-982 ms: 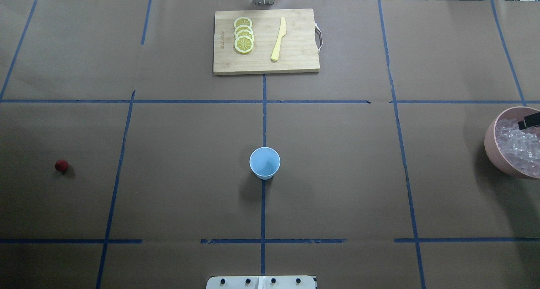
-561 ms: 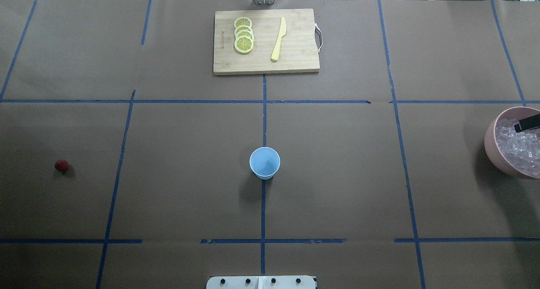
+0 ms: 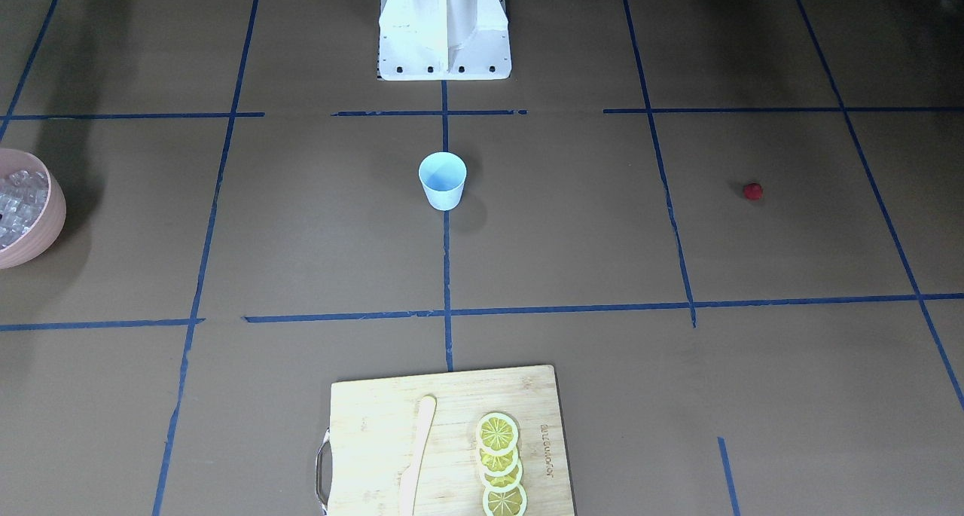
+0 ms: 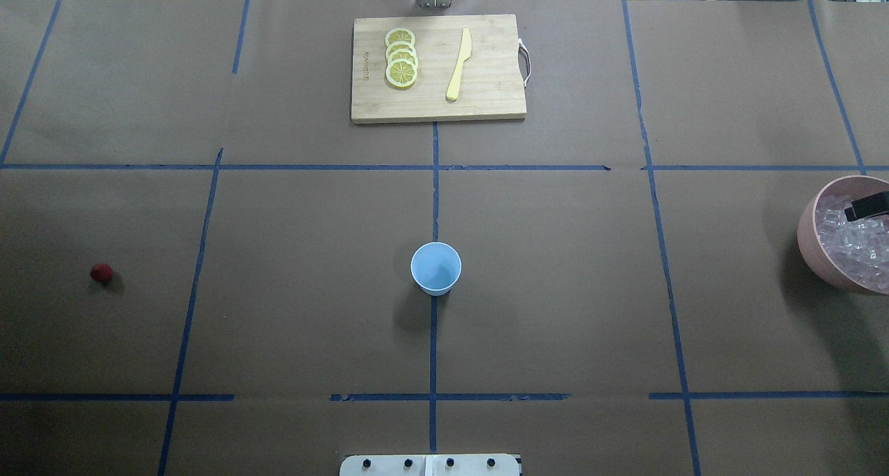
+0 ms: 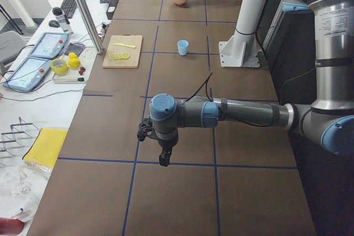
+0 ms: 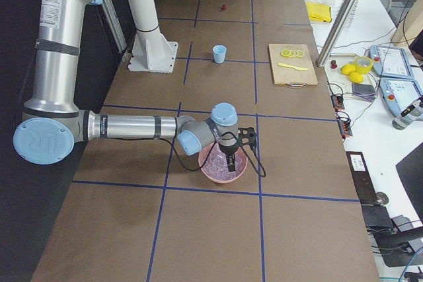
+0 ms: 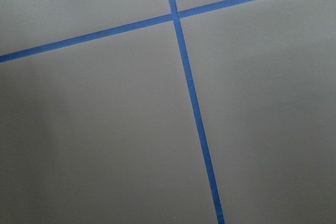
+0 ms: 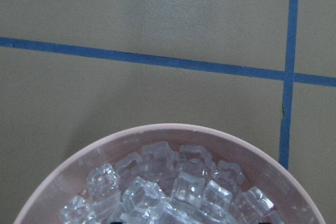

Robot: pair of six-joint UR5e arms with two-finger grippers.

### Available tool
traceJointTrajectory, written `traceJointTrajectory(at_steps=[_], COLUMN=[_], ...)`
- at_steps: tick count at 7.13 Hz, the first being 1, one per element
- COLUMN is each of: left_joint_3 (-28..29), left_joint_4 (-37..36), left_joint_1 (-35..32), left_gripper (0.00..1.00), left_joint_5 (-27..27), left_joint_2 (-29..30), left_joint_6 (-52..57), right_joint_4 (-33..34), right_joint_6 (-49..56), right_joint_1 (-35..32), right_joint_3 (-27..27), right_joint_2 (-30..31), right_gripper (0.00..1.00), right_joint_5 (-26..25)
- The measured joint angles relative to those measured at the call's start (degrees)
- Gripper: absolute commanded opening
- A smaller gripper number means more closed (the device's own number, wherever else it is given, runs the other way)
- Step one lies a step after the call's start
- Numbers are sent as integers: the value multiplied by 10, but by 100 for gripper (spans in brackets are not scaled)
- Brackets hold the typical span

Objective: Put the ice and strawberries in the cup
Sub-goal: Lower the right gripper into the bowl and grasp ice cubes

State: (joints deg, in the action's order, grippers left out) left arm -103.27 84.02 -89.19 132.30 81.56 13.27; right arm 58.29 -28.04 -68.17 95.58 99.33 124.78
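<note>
The ice (image 8: 173,187) lies heaped in a wide pink bowl (image 8: 68,169) at the robot's right end of the table (image 4: 555,288): clear, glassy cubes piled well up toward the rim. The right gripper (image 6: 230,162) hangs straight down over that bowl with its dark tips at the level of the heap. From the overhead view only one black part of it reaches in across the far side of the rim, and the wrist view shows hardly any of the fingers. I cannot tell how far apart they are, nor whether they touch a cube.

The light-blue cup (image 4: 435,268) stands upright in the middle of the table, on the blue tape line that runs out from the robot's base, well apart from the bowl. The strawberry (image 4: 101,273), a single small dark-red berry, sits on the brown paper far off on the robot's left side, alone and well away from the cup.

The left gripper (image 5: 164,160) points down above bare table at the left end, near a crossing of tape lines; its opening cannot be judged from here.

Across the table lies a wooden cutting board (image 4: 486,94) with a row of overlapping lemon slices (image 4: 401,58) and a pale yellow knife (image 4: 458,64) beside them.
</note>
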Motion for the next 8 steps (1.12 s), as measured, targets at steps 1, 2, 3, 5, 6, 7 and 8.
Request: traceJointTrajectory(at_steps=[1,2,3,5,6,7,8], left_joint_3=[0,0,0,0,0,0,0], left_joint_4=[0,0,0,0,0,0,0], left_joint_1=[0,1,1,1,1,1,1], left_gripper=[100,100,100,100,100,100,100], left_joint_5=[0,0,0,0,0,0,1], left_joint_2=[0,0,0,0,0,0,0], left_joint_6=[0,0,0,0,0,0,0], right_joint_4=[0,1,1,1,1,1,0], right_joint_6=[0,1,2,4,4,5,5], right_joint_1=[1,2,3,4,4,4,4], right_joint_3=[-1,-2,-3,-5,-5,-4,-4], right_joint_2=[1,3,4,6,8,10,12], right_gripper=[83,83,82,64,36,19,7], right_joint_5=[0,0,0,1,2,3,4])
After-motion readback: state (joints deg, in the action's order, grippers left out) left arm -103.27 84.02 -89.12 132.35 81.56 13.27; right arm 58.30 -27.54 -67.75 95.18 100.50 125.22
